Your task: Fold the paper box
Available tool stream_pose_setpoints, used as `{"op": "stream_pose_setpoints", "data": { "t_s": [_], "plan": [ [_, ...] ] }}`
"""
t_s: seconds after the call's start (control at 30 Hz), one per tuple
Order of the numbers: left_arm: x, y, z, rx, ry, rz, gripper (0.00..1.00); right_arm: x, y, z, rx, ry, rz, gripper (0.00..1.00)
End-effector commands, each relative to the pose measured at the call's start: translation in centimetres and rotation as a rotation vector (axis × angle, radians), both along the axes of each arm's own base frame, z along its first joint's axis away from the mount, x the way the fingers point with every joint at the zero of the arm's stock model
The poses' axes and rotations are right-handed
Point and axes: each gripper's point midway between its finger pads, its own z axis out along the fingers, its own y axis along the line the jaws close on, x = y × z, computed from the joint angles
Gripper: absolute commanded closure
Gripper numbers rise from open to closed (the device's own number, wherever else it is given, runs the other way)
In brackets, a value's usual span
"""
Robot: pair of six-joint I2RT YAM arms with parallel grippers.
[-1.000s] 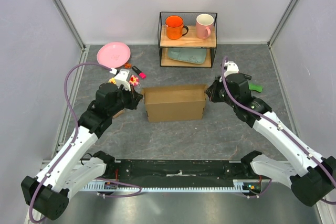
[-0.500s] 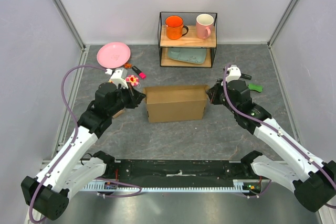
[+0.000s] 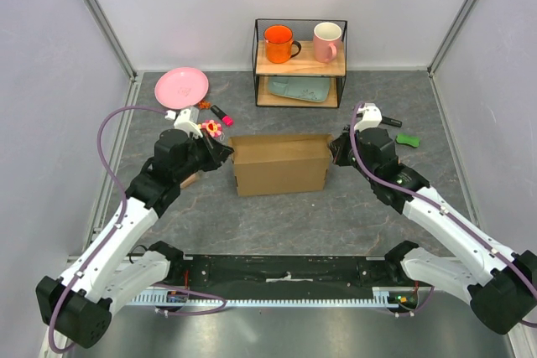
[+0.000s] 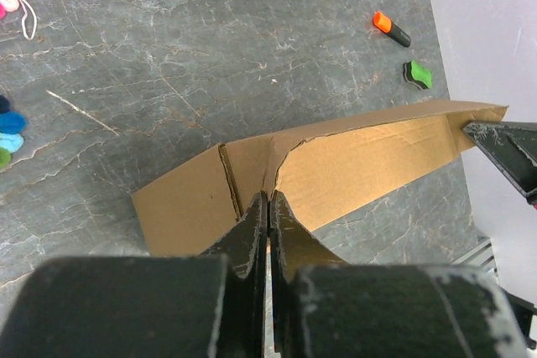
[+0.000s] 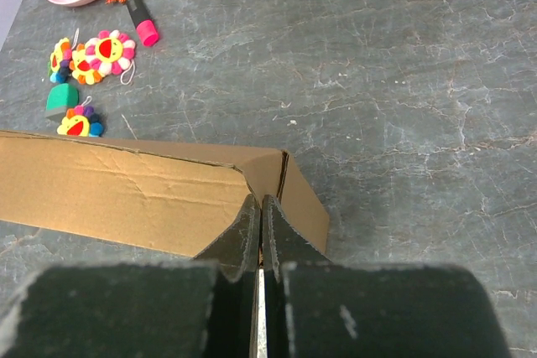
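My left gripper [image 3: 224, 153] and right gripper [image 3: 334, 150] stay clamped on opposite ends of the box [image 3: 279, 167], central on the table [image 3: 277, 228]. My wrists barely shifted; the box looks unchanged, so folding seems paused.

This is a robotics lab test cell rather than a lived-in room. Plain pale wall panels [image 3: 210, 6] set in bare aluminium struts [image 3: 96, 14] box in a grey stone-patterned table [image 3: 277, 224]. Two white arms, left [image 3: 126, 224] and right [image 3: 445, 220], are bolted to a black base plate [image 3: 285, 270] at its near edge, with a purple cable [image 3: 107, 136] looping free. The household things look staged as props: a wire shelf [image 3: 256, 64] with an orange mug [image 3: 278, 44] and a pink mug [image 3: 326, 41], a pink plate [image 3: 181, 86], flower toys [image 5: 96, 52] and a paper box [image 3: 281, 169].
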Motion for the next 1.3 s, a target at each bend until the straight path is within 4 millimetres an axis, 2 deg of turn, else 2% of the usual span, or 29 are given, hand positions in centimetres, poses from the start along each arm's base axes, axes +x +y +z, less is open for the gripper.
{"op": "stream_pose_setpoints", "data": {
  "t_s": [0.0,0.17,0.43,0.5,0.57,0.6,0.77,0.83,0.87,0.93,0.97,1.0,1.1,1.13,1.27],
  "plan": [
    [0.5,-1.4,3.0,-0.115,-0.016,-0.009,0.98,-2.6,0.0,-5.2,-0.092,0.163,0.056,1.00],
    [0.9,-1.1,2.4,-0.052,-0.029,-0.017,0.98,-2.8,-0.1,-5.2,-0.097,0.160,0.059,1.00],
    [1.1,2.0,-1.2,0.173,-0.075,0.027,0.98,-3.1,-0.3,-5.8,-0.110,0.165,0.064,1.00],
    [0.8,2.0,-2.2,0.177,-0.064,0.023,0.98,-3.2,-0.4,-6.1,-0.118,0.169,0.062,1.00],
    [0.7,1.5,-2.3,0.152,-0.079,-0.002,0.98,-3.2,-0.4,-6.4,-0.115,0.172,0.059,1.00],
    [0.3,1.1,-3.2,0.136,-0.060,-0.016,0.98,-3.3,-0.3,-6.4,-0.112,0.170,0.061,1.00],
    [-0.3,0.2,-4.9,0.079,-0.081,-0.062,0.98,-3.7,-0.3,-6.7,-0.112,0.164,0.065,1.00],
    [-0.7,0.3,-4.7,0.051,-0.117,-0.048,0.98,-3.8,-0.5,-6.6,-0.116,0.151,0.056,1.00],
    [-1.0,0.5,-5.6,0.050,-0.120,-0.038,0.98,-3.9,-0.7,-6.8,-0.122,0.150,0.056,1.00],
    [-1.2,1.1,-5.5,0.053,-0.147,0.006,0.98,-4.0,-0.9,-7.0,-0.129,0.149,0.053,1.00],
    [-1.4,1.4,-6.2,0.066,-0.139,0.016,0.98,-4.0,-1.0,-6.9,-0.130,0.147,0.051,1.00],
    [-1.2,1.9,-6.2,0.082,-0.144,0.049,0.98,-4.0,-1.0,-6.9,-0.131,0.146,0.048,0.98],
    [-1.2,2.6,-6.5,0.109,-0.128,0.080,0.98,-3.7,-1.0,-5.7,-0.111,0.121,0.035,0.81],
    [-1.2,2.6,-6.5,0.114,-0.127,0.080,0.98,-3.3,-0.9,-4.5,-0.099,0.098,0.027,0.73],
    [-0.8,2.5,-5.5,0.131,-0.151,0.069,0.98,-2.4,-0.8,-2.0,-0.082,0.035,0.011,0.64]
  ]
}}
